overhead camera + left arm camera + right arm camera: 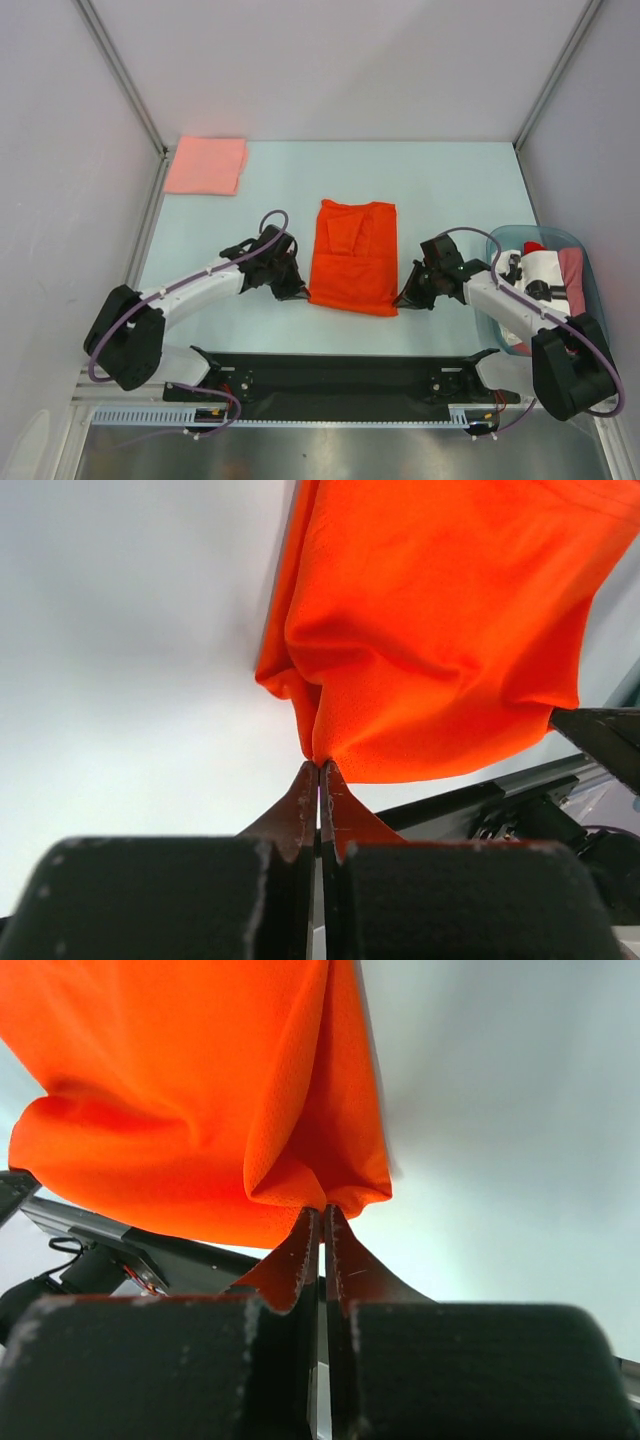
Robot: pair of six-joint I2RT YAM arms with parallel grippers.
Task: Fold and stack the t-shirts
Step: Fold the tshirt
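A bright orange-red t-shirt (352,258) lies partly folded at the middle of the table. My left gripper (300,293) is at its near left corner and my right gripper (403,298) at its near right corner. In the left wrist view the gripper (319,765) is shut on a bunched corner of the orange cloth (440,630). The right wrist view shows the other gripper (322,1210) shut on the opposite corner of the shirt (180,1090). A folded salmon-pink t-shirt (206,165) lies flat at the far left corner.
A translucent blue-green tub (598,295) stands at the right edge, holding white (545,270), red (534,246) and dusty pink (572,265) shirts. The black base rail (340,375) runs along the near edge. Grey walls close in the left, right and back.
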